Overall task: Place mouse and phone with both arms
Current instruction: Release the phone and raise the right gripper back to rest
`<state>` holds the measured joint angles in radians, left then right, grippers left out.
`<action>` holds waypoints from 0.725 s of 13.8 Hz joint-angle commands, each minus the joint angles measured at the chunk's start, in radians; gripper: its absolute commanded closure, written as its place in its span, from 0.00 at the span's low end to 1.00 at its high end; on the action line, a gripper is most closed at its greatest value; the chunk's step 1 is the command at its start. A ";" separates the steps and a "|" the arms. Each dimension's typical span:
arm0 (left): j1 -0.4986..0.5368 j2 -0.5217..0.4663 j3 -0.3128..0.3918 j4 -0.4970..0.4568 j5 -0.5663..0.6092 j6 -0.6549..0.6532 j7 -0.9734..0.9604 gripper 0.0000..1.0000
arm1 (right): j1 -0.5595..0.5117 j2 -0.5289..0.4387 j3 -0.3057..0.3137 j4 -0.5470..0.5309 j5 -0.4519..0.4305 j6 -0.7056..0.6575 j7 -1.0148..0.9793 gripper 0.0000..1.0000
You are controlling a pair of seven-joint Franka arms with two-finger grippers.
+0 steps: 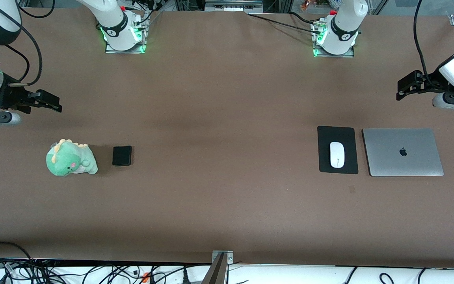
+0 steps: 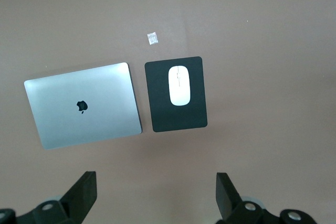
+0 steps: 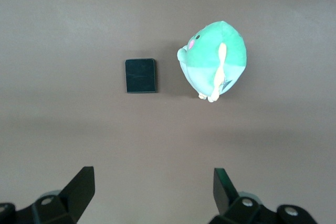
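The white mouse (image 1: 337,154) lies on a black mouse pad (image 1: 337,134) toward the left arm's end of the table; it also shows in the left wrist view (image 2: 179,85). The small black phone (image 1: 122,156) lies beside a green plush dinosaur (image 1: 70,158) toward the right arm's end; the phone also shows in the right wrist view (image 3: 140,75). My left gripper (image 1: 401,90) hangs open and empty above the table's end, with bare table between its fingers (image 2: 84,190). My right gripper (image 1: 54,103) hangs open and empty above the other end, its fingers (image 3: 84,184) apart.
A closed silver laptop (image 1: 402,152) lies beside the mouse pad, closer to the table's end. A small scrap (image 1: 352,189) lies nearer to the front camera than the pad. A metal bracket (image 1: 222,258) sits at the table's near edge, with cables below it.
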<state>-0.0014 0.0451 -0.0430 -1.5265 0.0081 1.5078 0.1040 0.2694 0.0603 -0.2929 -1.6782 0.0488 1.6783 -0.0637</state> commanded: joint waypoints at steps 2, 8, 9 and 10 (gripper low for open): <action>-0.002 0.009 -0.006 0.031 0.026 -0.021 0.006 0.00 | -0.073 -0.004 0.070 0.075 -0.018 -0.026 0.027 0.00; -0.003 0.009 -0.008 0.054 0.013 -0.027 0.011 0.00 | -0.088 0.025 0.070 0.155 -0.027 0.014 0.030 0.00; -0.008 0.009 -0.008 0.052 0.012 -0.031 0.011 0.00 | -0.085 0.029 0.070 0.155 -0.029 0.015 0.031 0.00; -0.014 0.007 -0.009 0.055 0.015 -0.052 0.011 0.00 | -0.084 0.032 0.070 0.158 -0.029 0.015 0.031 0.00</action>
<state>-0.0048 0.0452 -0.0470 -1.4989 0.0081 1.4973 0.1047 0.2006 0.0692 -0.2428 -1.5552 0.0325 1.6971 -0.0443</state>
